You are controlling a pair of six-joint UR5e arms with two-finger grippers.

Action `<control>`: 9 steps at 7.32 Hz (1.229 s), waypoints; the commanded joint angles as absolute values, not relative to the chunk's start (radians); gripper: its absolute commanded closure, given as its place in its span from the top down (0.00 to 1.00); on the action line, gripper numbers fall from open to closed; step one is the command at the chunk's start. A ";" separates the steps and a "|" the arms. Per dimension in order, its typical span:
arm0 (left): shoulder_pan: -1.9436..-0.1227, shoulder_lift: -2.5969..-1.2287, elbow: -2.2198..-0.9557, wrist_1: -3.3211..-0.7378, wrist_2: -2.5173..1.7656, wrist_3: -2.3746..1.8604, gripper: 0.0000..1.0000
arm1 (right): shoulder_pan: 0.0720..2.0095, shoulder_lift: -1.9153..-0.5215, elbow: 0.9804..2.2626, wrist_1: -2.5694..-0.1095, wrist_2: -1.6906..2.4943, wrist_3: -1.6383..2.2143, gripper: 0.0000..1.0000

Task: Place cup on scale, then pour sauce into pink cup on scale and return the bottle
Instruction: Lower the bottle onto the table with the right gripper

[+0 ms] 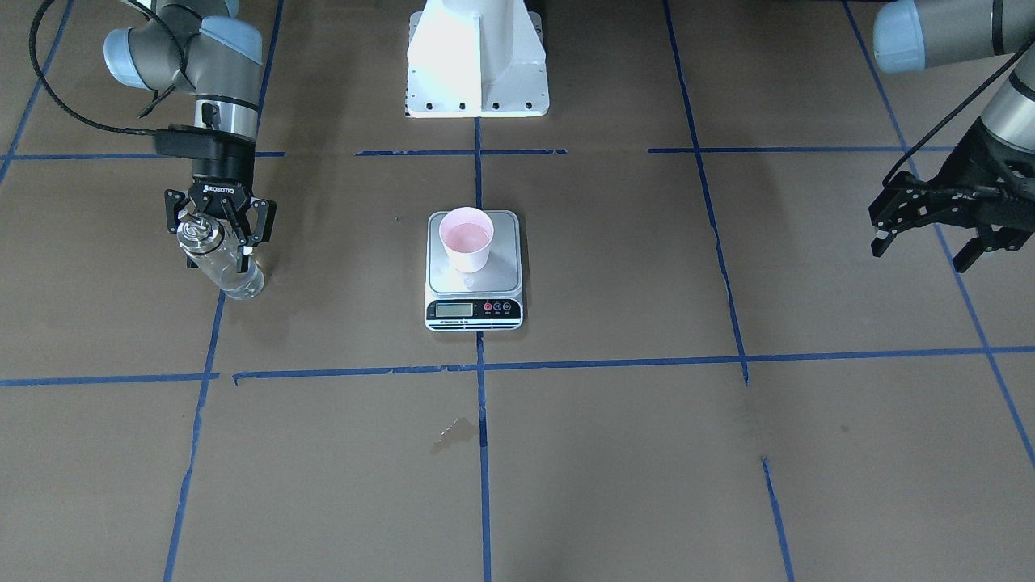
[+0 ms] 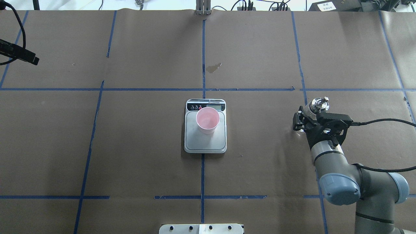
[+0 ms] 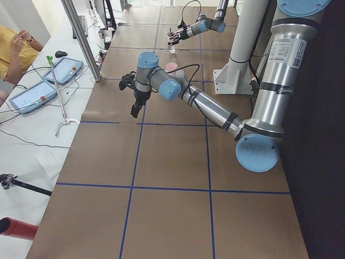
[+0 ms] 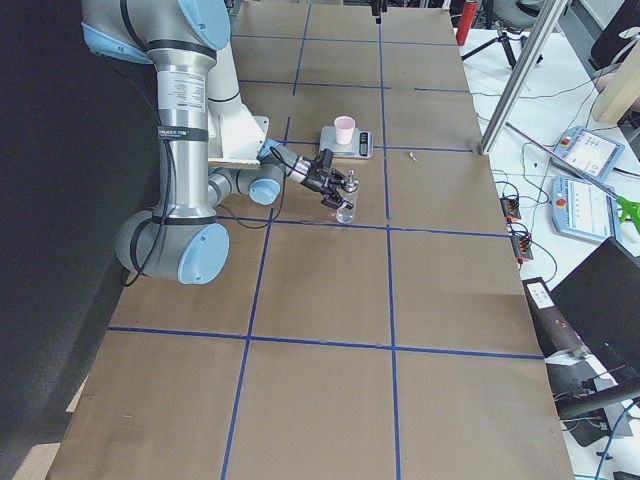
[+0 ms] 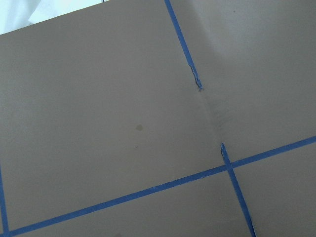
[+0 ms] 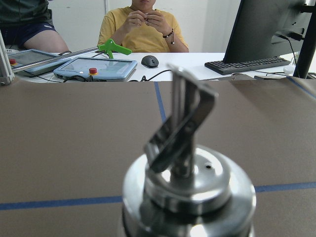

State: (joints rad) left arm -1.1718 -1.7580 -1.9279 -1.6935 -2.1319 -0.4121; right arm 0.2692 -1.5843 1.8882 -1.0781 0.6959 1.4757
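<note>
Brown paper-covered table [image 2: 146, 146] gridded with blue tape lines [image 2: 202, 175]; beside it, a white desk [image 6: 197, 58] holds a black keyboard [image 6: 247, 64].

On the scale [image 1: 495, 279] the readout is too small to read. The right wrist view crops the bottle [image 6: 187, 193] below its collar.

Blocked at frame centre by scale [image 1: 485, 279] with cup [image 1: 466, 240] upright on it; at left by bottle [image 1: 230, 271] gripped in right tool [image 1: 217, 241]; at right edge by left tool [image 1: 922, 252], spread wide. Open worktop [image 1: 647, 453] between these and across lower half.
</note>
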 commanded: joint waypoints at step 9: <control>-1.172 -1.766 -1.931 -1.694 -2.132 -0.445 1.00 | 0.112 -1.716 1.999 -1.074 0.635 1.486 1.00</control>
State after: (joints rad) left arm -1.1712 -1.7641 -1.9306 -1.6935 -2.1322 -0.4437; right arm 0.1473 -1.6917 1.9898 -1.0750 0.6507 1.4836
